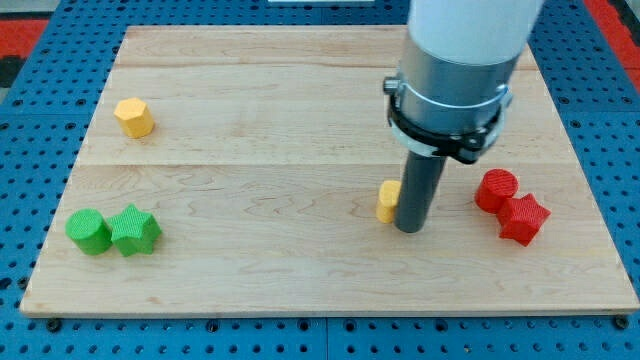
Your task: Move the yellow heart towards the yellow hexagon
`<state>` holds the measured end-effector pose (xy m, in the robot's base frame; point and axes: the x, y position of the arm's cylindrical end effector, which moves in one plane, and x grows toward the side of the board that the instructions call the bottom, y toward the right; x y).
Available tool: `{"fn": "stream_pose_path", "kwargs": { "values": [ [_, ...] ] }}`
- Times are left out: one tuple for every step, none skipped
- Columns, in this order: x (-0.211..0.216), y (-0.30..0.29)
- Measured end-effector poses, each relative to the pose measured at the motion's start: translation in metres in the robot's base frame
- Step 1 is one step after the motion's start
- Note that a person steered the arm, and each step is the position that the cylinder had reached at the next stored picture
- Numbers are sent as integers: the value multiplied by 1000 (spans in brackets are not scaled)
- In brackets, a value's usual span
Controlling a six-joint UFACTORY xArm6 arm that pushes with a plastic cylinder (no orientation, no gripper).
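The yellow heart lies right of the board's middle, partly hidden behind my rod. My tip rests on the board just to the heart's right, touching or nearly touching it. The yellow hexagon sits far off at the view's upper left, with open board between it and the heart.
A green cylinder and a green star sit side by side at the lower left. A red cylinder and a red star sit together at the right. The wooden board ends near the view's bottom.
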<state>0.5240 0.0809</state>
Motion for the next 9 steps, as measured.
{"fn": "stream_pose_path", "kwargs": {
  "values": [
    [-7,-20],
    [-12,-28],
    [-20,-29],
    [-29,-29],
    [-38,-21],
    [-39,16],
    [-64,-22],
    [-112,-95],
    [-131,-167]
  ]
}}
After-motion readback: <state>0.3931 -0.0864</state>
